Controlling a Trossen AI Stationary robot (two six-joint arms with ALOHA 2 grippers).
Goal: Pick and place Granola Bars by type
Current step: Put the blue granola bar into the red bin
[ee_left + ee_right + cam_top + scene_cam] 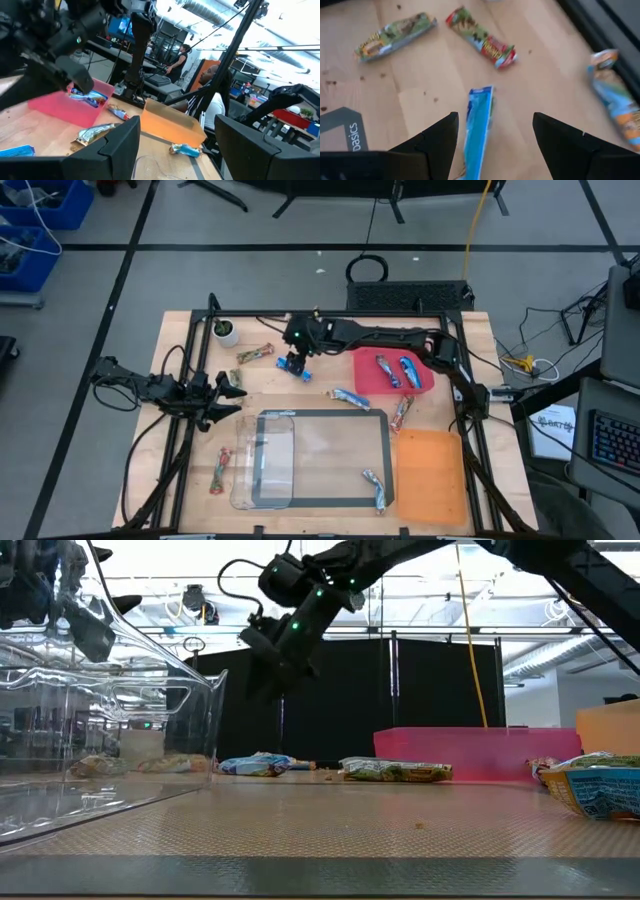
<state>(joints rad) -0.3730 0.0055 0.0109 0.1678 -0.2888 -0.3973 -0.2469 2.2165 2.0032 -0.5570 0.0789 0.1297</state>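
Blue granola bar: flat on the table, centre frame in the right wrist view, between the right gripper's wide, empty jaws. High view adds: pink tray holding two bars; orange tray; clear bin. Left gripper: left of frame, jaws apart, empty.

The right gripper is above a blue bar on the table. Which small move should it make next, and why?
Probably lower straight down and close. The right gripper is open, and the blue bar lies flat on the wood between its fingers, not yet gripped. The pink tray already holds blue bars, so that seems to be where it goes. The left gripper waits at the table's left side.
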